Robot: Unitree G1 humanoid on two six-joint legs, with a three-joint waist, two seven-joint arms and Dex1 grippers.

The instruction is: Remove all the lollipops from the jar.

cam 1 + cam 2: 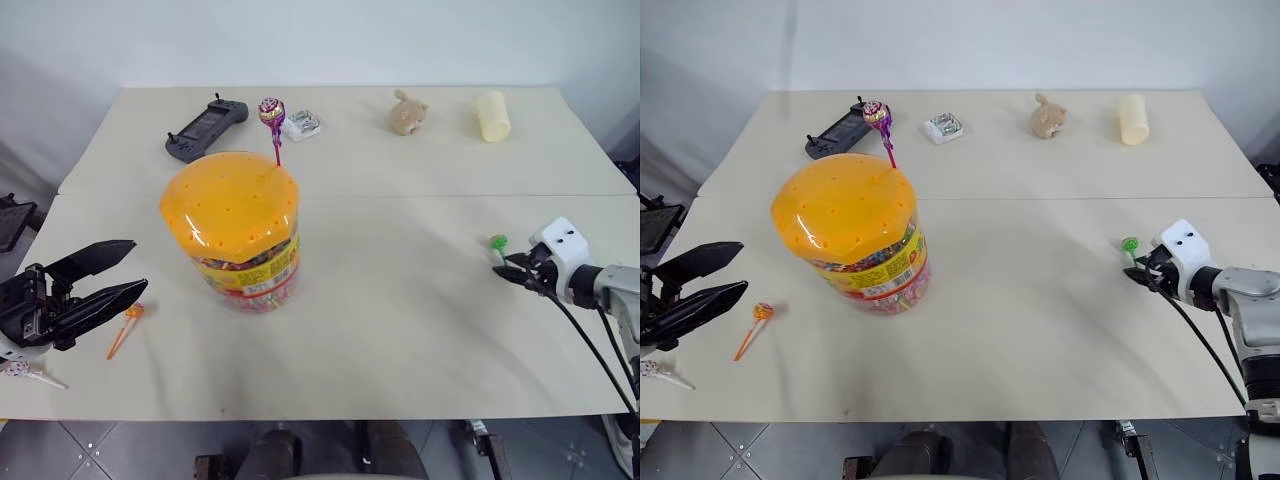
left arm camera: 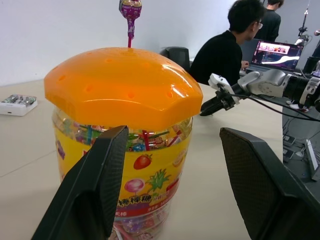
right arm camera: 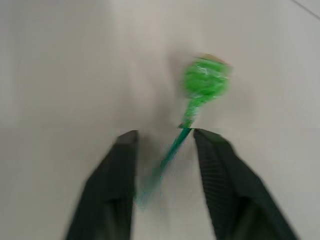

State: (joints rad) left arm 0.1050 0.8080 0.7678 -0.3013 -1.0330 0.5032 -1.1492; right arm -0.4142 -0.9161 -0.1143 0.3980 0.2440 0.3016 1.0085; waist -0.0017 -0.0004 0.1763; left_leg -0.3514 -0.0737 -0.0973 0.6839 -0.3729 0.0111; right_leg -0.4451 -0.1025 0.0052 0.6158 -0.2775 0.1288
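Observation:
The jar (image 1: pixel 238 240), a clear tub with an orange dotted lid and a yellow-red label, stands left of the table's middle. A pink-purple lollipop (image 1: pixel 272 112) stands upright with its stick in the lid's far side. An orange lollipop (image 1: pixel 128 318) lies on the table left of the jar. Beside it, my left gripper (image 1: pixel 138 266) is open and empty, pointing at the jar (image 2: pixel 125 100). At the right, the green lollipop (image 3: pixel 205 80) rests low over the table. Its stick runs loose between the parted fingers of my right gripper (image 3: pixel 164 134), which is open.
Along the far edge lie a black controller (image 1: pixel 205 128), a small white box (image 1: pixel 302 125), a plush toy (image 1: pixel 407 112) and a pale cream cylinder (image 1: pixel 492 116). A small pale stick-like thing (image 1: pixel 30 374) lies at the front left corner. People (image 2: pixel 225 50) sit beyond the table.

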